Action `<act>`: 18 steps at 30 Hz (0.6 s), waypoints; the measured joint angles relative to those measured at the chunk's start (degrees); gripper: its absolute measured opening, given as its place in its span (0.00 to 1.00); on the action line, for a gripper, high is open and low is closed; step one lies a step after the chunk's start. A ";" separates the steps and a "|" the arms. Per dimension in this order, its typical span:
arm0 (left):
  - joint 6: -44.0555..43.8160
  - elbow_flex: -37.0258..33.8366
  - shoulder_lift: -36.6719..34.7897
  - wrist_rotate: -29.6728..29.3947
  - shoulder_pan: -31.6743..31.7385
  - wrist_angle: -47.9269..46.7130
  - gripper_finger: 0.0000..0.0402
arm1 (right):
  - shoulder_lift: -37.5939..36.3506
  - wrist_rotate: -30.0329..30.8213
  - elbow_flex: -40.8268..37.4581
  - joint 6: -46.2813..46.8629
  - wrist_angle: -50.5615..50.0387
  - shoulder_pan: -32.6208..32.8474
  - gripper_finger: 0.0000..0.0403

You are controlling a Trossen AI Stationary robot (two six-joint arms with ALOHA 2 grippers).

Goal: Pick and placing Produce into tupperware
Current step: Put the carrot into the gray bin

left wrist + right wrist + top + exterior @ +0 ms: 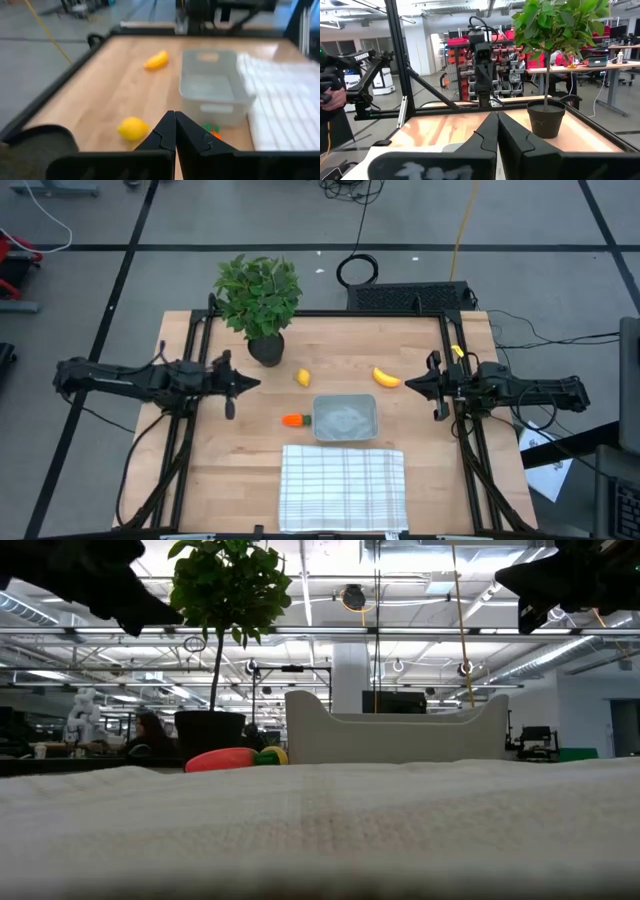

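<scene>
The grey-clear tupperware [346,418] rests on its base at the table's middle and holds nothing; it also shows in the left wrist view [214,85]. The orange carrot [294,420] lies on the table by its left wall. The lemon [303,377] and the banana [386,378] lie on the table beyond it, and both show in the left wrist view, lemon [133,128] and banana [156,60]. My left gripper [256,383] is shut and empty, above the table's left part. My right gripper [408,384] is shut and empty, just right of the banana.
A potted green plant [260,305] stands at the table's far left of middle. A white grid-striped cloth [343,487] lies flat at the near edge, in front of the tupperware. Black frame rails [190,380] run along both table sides.
</scene>
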 joint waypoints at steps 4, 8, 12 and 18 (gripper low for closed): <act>-0.09 1.23 5.21 0.01 -1.97 0.11 0.00 | 0.00 0.00 0.00 -0.21 0.01 0.01 0.00; 0.20 4.67 10.30 0.01 -3.83 -1.32 0.00 | 0.00 0.00 0.00 -0.35 -0.04 0.02 0.00; 0.75 10.48 15.72 0.02 -5.40 -6.34 0.00 | 0.00 0.00 0.00 -1.26 -0.27 0.02 0.00; 1.95 18.48 24.25 0.18 -6.65 -13.24 0.00 | 0.00 0.00 0.00 -1.32 -0.46 0.02 0.00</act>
